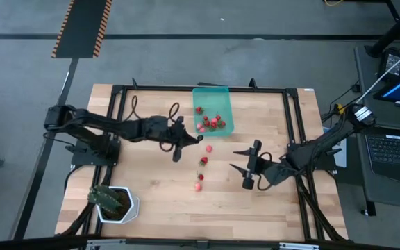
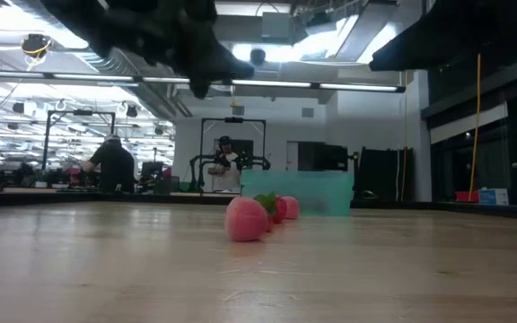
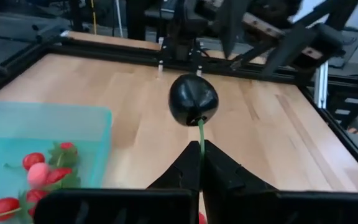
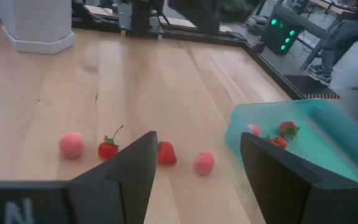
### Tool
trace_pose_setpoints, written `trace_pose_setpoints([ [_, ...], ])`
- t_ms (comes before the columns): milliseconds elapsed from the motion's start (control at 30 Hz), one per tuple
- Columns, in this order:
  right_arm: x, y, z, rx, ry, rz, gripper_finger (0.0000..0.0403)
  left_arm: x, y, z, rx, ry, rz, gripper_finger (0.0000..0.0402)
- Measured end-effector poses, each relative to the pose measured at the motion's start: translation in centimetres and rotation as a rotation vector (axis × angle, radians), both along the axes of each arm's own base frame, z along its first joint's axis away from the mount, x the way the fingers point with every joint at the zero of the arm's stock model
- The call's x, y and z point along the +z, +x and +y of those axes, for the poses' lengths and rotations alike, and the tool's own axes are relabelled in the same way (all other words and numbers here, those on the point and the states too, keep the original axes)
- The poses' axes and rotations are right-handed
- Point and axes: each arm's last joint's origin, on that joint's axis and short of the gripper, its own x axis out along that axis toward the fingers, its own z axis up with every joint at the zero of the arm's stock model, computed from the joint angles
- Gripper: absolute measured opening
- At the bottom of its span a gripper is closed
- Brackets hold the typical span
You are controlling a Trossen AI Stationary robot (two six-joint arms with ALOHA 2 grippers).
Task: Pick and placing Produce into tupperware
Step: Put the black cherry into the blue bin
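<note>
The wooden table [image 1: 158,201] is seen from above, with the teal tupperware [image 1: 212,93] lying near its far edge, long axis running from the far edge toward the near one. A cluster of red fruits [image 1: 210,123] is already gathered in its near end, so the task is judged partly done. Four loose fruits [image 1: 203,161] are left in a line on the table just before the container. The left claw [image 1: 186,139] is closed on the green stem of a dark berry [image 3: 193,99], which is held just beside the container, stem pointing back into the fingers. The right claw [image 1: 246,168] is held open beside the loose fruits.
</note>
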Motion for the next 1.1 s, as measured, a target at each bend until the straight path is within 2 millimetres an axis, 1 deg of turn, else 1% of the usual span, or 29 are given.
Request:
trace_pose_setpoints([
  [167,-0.1,0.2,-0.4,0.007,0.011,0.002,0.0232,-1.6,1.1,2.7,0.004,-0.032,-0.024,0.0000],
  [300,-0.1,0.6,-0.8,0.034,0.037,0.017,0.0232,-2.4,1.3,4.4,0.031,-0.044,-0.024,0.0000],
  [400,-0.1,0.8,-1.3,0.025,0.031,0.024,0.0232,-2.5,1.7,5.4,0.034,-0.048,-0.016,0.0000],
  [500,-0.2,1.1,-1.9,0.017,0.019,0.034,0.0232,-2.1,2.6,6.1,0.004,-0.035,-0.025,0.0000],
  [567,-0.2,1.4,-2.4,0.053,0.036,0.050,0.0232,-1.9,3.3,6.5,-0.009,-0.029,-0.021,0.0000],
  [667,0.0,1.8,-3.2,0.092,0.077,0.052,0.0232,-2.0,4.5,7.3,-0.017,-0.015,0.032,0.0000],
  [800,-0.2,2.0,-4.2,0.067,0.064,0.046,0.0232,-2.0,6.0,8.4,-0.009,-0.002,0.090,0.0000],
  [967,-0.8,1.7,-4.5,0.084,0.057,0.027,0.0232,-2.2,7.1,10.0,0.025,-0.019,0.140,0.0000],
  [1100,-1.3,1.5,-4.6,0.082,0.062,0.022,0.0232,-3.1,7.6,11.4,0.101,-0.018,0.198,0.0000],
])
